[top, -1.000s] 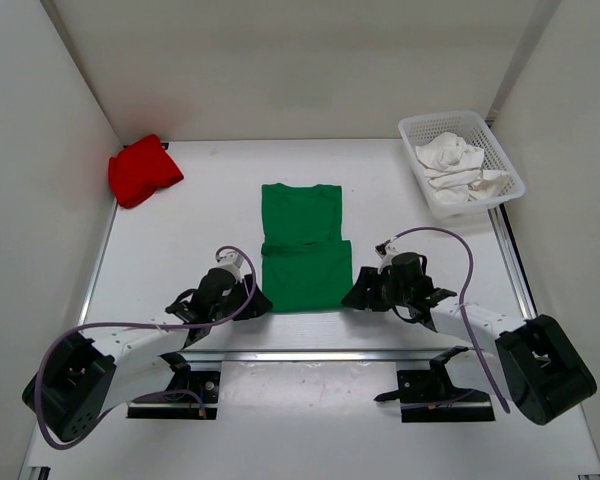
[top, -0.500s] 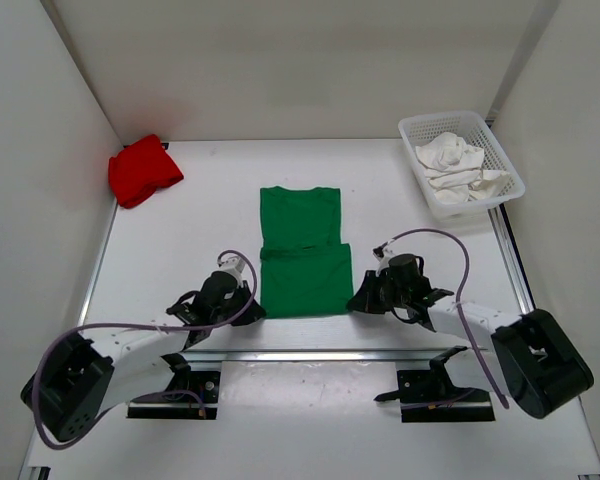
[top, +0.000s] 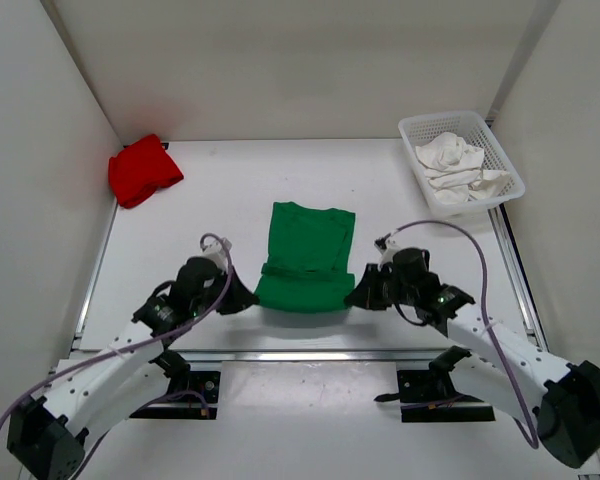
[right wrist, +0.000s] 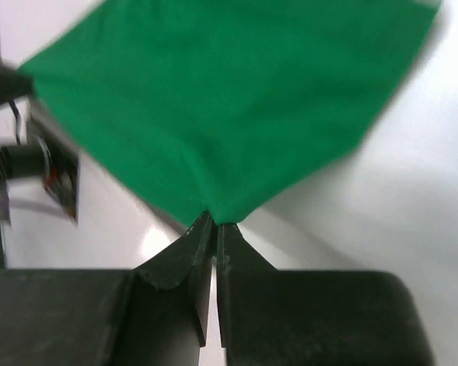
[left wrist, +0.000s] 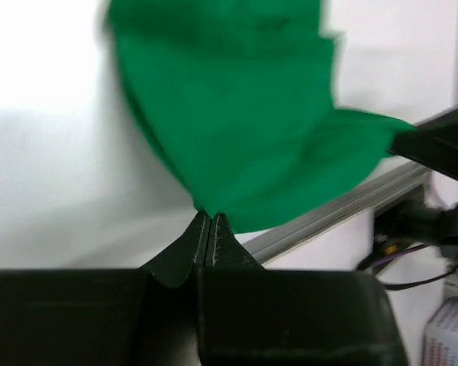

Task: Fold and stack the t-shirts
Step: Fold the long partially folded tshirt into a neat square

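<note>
At the near middle of the table (top: 210, 200): green t-shirt (top: 306, 255), narrowed to a strip. Far end flat on the surface, near end raised off it. Held by left gripper (top: 242, 298) at the near-left corner and by right gripper (top: 358, 295) at the near-right corner. In both wrist views, jaws pressed fully together on a thin pinch of green cloth at the very tips; nothing else gripped.

Gripped at the two corners presumably to keep the near hem taut and level, so as to carry it over as one straight edge rather than a bunch. Sags a little between the grippers in the top view, with a crease band across the middle.

Judged step: folding the near half over toward the far end. Likely calls for matched travel of both arms away from the bases, then release on reaching the far edge. Risk with uneven travel: skewed fold, or a corner slipping from so small a pinch.

At the far left corner: red t-shirt (top: 143, 170), a compact bundle well apart from the green one. Looks folded, probably the base of the stack, though neatness cannot be confirmed.

At the far right: white t-shirt (top: 458, 165), crumpled inside the white mesh basket (top: 442, 118), not yet folded.

Progress estimate: under halfway.
</note>
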Robot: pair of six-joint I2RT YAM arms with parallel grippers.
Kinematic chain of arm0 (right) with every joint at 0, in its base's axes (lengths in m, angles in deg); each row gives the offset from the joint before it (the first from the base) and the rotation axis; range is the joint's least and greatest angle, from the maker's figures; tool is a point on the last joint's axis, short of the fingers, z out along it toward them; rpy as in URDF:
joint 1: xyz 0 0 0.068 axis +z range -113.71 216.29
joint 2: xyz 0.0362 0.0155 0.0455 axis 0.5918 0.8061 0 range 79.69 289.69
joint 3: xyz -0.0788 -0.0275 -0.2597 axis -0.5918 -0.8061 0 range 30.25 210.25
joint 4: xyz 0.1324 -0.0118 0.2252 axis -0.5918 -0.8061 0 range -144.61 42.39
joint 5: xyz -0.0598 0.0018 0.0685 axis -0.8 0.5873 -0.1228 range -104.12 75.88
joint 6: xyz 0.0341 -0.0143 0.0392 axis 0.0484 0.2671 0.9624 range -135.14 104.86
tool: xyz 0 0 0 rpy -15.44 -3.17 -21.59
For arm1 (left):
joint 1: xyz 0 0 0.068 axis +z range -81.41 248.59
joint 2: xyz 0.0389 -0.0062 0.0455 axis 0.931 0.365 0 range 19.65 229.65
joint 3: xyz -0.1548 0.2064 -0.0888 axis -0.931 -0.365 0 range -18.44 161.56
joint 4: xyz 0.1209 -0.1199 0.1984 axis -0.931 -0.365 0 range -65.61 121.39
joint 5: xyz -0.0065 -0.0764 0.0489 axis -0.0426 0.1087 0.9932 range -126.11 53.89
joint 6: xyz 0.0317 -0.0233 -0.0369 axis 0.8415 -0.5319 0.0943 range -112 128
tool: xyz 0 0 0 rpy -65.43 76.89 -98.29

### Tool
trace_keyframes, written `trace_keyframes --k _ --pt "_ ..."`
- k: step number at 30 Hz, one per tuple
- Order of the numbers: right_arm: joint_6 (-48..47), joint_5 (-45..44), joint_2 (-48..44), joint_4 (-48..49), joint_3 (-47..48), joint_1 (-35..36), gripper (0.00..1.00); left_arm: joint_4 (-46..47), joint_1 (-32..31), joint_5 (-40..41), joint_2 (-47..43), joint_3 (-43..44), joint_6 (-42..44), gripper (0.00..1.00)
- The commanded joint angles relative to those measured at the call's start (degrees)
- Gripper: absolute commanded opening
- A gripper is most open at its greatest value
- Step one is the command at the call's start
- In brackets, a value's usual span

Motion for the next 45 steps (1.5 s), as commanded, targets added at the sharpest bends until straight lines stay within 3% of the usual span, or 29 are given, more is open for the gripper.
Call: trace_keyframes --k 1,5,9,15,18,20,21,22,24,25,27,28,29,30,34,36,45 --pt "-5.8 2.2 6.2 0.7 10.7 -5.6 0.01 3.0 2.4 -0.4 9.8 13.2 4.8 0.0" --pt "-8.8 7.3 17.3 4.1 20.7 -14.8 0.0 8.8 9.7 -3.3 25.8 25.6 8.6 0.0" --pt "-9.3 10.1 29.7 6.3 30.7 -20.7 0.0 9.4 12.3 -3.5 40.7 38.3 11.0 0.0" --pt "-9.2 16.0 50.5 7.4 46.5 -26.8 0.0 10.1 16.0 -1.9 64.2 52.9 10.6 0.0" --pt "-10.0 15.2 59.5 4.1 56.2 -27.9 0.0 8.8 18.1 -1.3 71.4 60.7 9.5 0.0" --pt "-10.4 15.9 66.0 1.6 61.9 -28.1 0.06 8.8 18.9 -1.8 76.2 65.9 8.8 0.01" --pt "-10.5 16.4 67.3 1.7 65.2 -28.3 0.16 9.0 19.5 -1.7 77.9 67.0 8.3 0.04" --pt "-10.6 16.6 69.5 1.2 67.9 -28.6 0.2 9.5 19.6 -1.8 78.4 68.9 7.5 0.1" --pt "-10.7 15.6 70.7 1.6 70.2 -28.7 0.39 11.1 21.0 -2.6 79.4 70.1 6.3 0.25" --pt "-10.9 15.3 70.4 1.8 70.4 -28.7 0.41 12.7 21.7 -3.1 79.0 69.8 5.1 0.29" --pt "-11.3 14.3 69.4 2.1 69.9 -28.4 0.46 16.2 22.8 -4.4 77.7 67.7 3.5 0.51" --pt "-11.7 13.2 68.1 2.0 68.5 -27.8 0.44 17.1 22.6 -4.9 77.0 67.3 3.4 0.51" --pt "-11.5 12.7 66.2 2.8 66.0 -27.2 0.42 17.5 22.6 -5.4 76.9 66.1 3.1 0.48" --pt "-11.7 11.6 65.4 4.2 64.5 -25.9 0.29 18.6 22.0 -5.7 76.1 64.8 3.3 0.46" --pt "-9.2 11.4 61.0 11.1 52.3 -22.2 0.04 24.2 16.1 -8.6 73.4 56.8 3.0 0.43" --pt "-8.2 11.6 60.5 13.7 47.9 -20.9 0.0 28.4 13.9 -9.1 71.9 49.2 1.1 0.41" --pt "-5.4 10.9 59.2 20.3 34.6 -19.2 0.0 45.4 9.9 -9.3 65.4 21.5 -4.6 0.37"
